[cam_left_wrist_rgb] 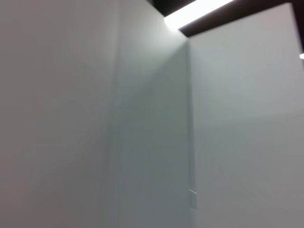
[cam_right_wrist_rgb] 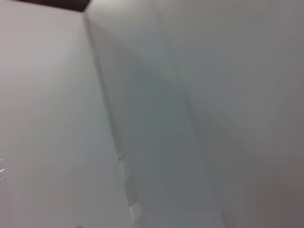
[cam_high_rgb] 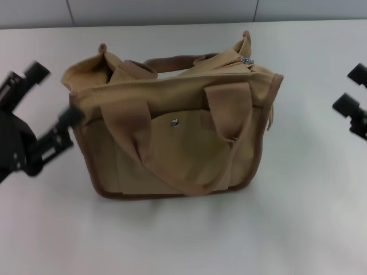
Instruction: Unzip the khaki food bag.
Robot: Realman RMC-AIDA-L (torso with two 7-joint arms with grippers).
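khaki food bag (cam_high_rgb: 178, 126) | between left tool (cam_high_rgb: 54, 100) and right tool (cam_high_rgb: 355, 91) | untouched

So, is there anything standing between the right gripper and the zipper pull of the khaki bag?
Nothing visible does. The right gripper is open beside the khaki food bag, with only bare table between it and the metal zipper pull at the bag's top corner.

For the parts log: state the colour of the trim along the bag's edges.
Brown, darker than the tan canvas of the bag; the trim shows best in the head view.

No readable text, label or number anywhere
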